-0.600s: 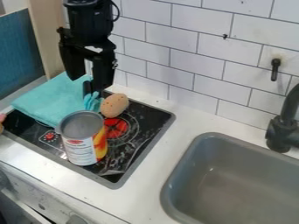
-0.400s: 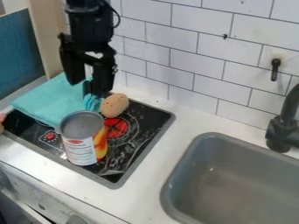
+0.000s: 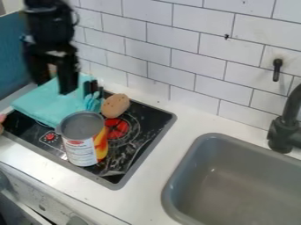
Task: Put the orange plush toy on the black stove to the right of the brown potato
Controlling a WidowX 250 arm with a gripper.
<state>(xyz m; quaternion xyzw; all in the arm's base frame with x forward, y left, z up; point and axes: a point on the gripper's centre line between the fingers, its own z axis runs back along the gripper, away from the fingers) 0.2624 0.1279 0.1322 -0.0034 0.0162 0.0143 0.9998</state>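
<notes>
- And the tool (image 3: 53,88) swings left! A moment ago it hangs right over the blue pronged piece (image 3: 92,101); now it is up at the upper left, in front of the teal cloth (image 3: 47,103), its two fingers wide apart with nothing between them.
- That shift brings dark upright shapes (image 3: 90,86) into plain sight just behind the blue prongs, while cloth, can and brown lump all hold their places.
- Over to the containers: the tall can (image 3: 80,147) stands upright and open-topped on the black cooktop (image 3: 126,154), grey inside (whether anything lies deep down, I cannot tell).
- The grey sink (image 3: 235,193) is set into the white worktop (image 3: 147,176), on the right of the view, a pale glint inside, the black faucet (image 3: 283,132) at its back edge.
- Now the cloth itself: soft, teal, folded into a thick flat pad, lying across the cooktop's back left corner.
- Right of the prongs sits the brown, dark-specked, egg-shaped lump (image 3: 115,105), behind the can.
</notes>
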